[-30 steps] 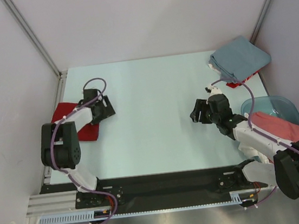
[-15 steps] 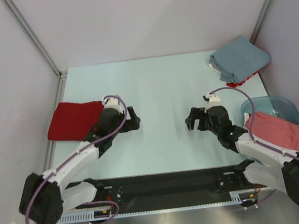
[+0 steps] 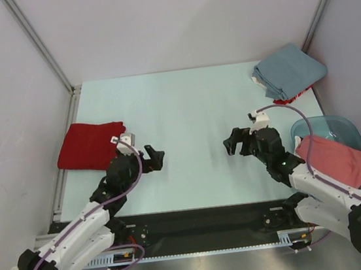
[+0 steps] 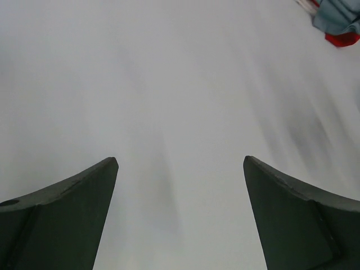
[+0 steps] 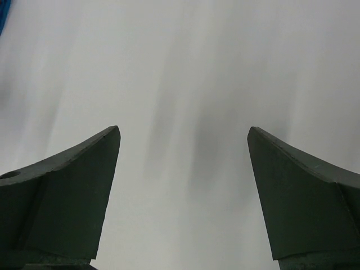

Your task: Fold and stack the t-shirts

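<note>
A folded crimson red t-shirt (image 3: 88,145) lies at the table's left edge. A folded grey-blue t-shirt (image 3: 289,71) lies at the back right on top of a red one (image 3: 294,97); a corner of this pile shows in the left wrist view (image 4: 337,19). A salmon-pink t-shirt (image 3: 337,158) hangs over a bin. My left gripper (image 3: 157,158) is open and empty, just right of the crimson shirt. My right gripper (image 3: 231,143) is open and empty over bare table. Both wrist views show only blurred table between the fingers (image 4: 62,214) (image 5: 62,197).
A translucent blue bin (image 3: 337,125) stands at the right edge under the pink shirt. Grey walls with metal posts (image 3: 37,44) close in the table on three sides. The arms' black base rail (image 3: 198,222) runs along the near edge.
My left arm has drawn back off the crimson shirt, leaving it lying folded and fully in view, and swung toward the table's middle. My right gripper has risen slightly.
</note>
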